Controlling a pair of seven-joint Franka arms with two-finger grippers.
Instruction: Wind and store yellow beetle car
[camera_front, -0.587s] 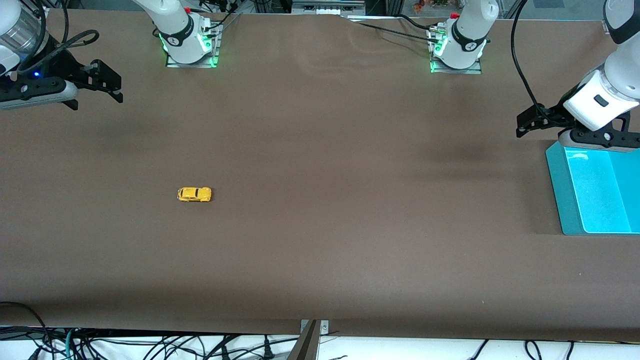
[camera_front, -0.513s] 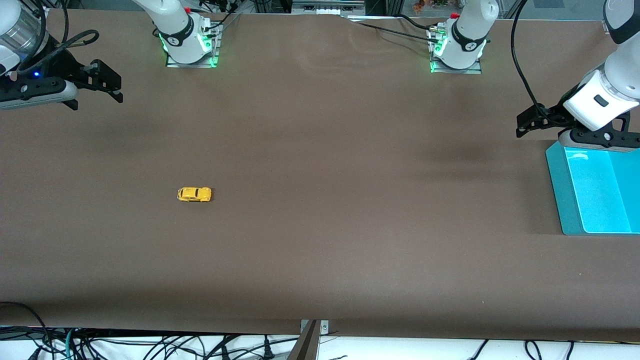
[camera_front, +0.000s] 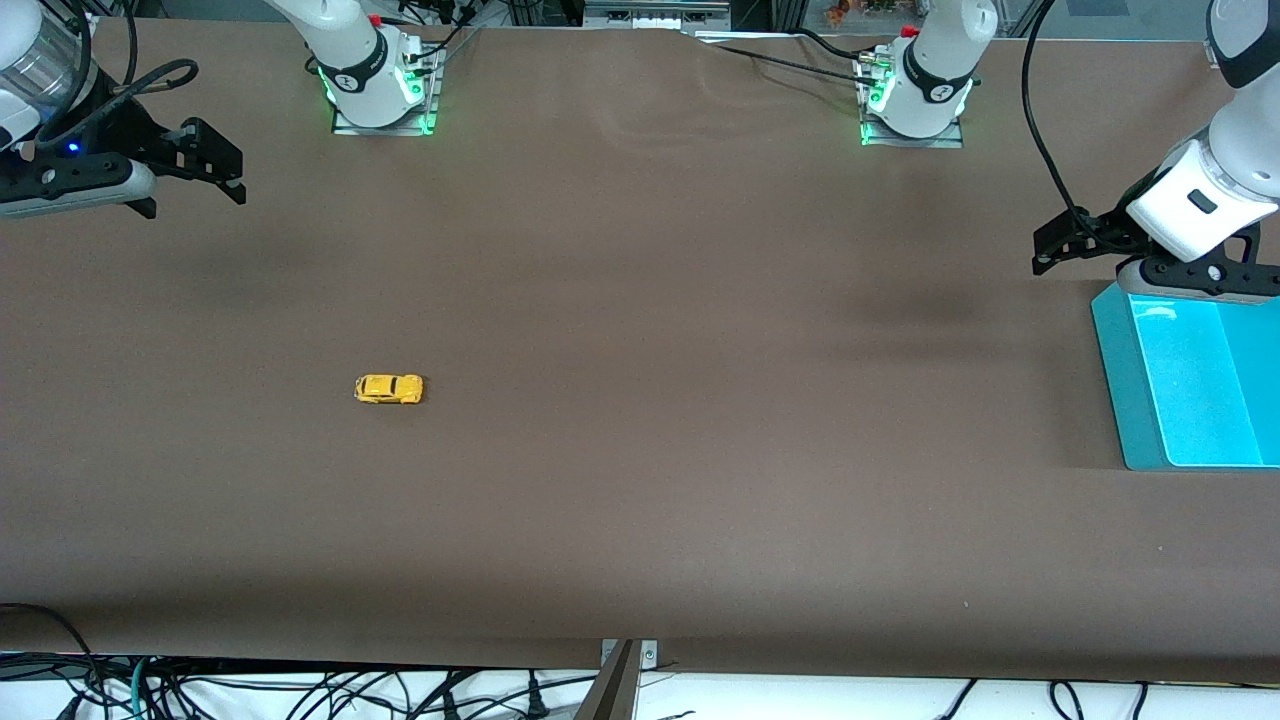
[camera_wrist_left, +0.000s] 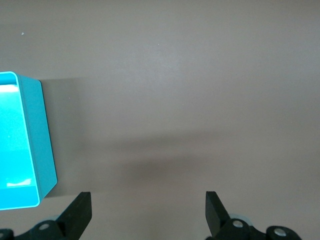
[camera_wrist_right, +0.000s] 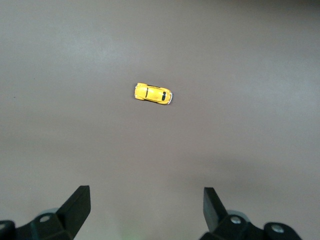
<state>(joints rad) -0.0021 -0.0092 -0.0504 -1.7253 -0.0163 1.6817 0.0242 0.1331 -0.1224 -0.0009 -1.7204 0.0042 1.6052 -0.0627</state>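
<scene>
Presently: yellow beetle car (camera_front: 389, 389) upright on worktop (camera_front: 640, 500), toward right arm's end, untouched. Right pincer (camera_front: 190, 165) open, high near that end's edge. Left pincer (camera_front: 1075, 240) open beside teal bin (camera_front: 1112, 380), waiting. Risk: tiny rounded body squirts from fingers or rolls off.

My right gripper (camera_wrist_right: 145, 210) hangs over the bare brown table (camera_wrist_right: 250, 60) with fingers (camera_wrist_right: 77, 205) spread wide. The yellow beetle car (camera_wrist_right: 153, 93) sits toward my twelve o'clock, seemingly on its wheels, well apart from my fingertips.
</scene>
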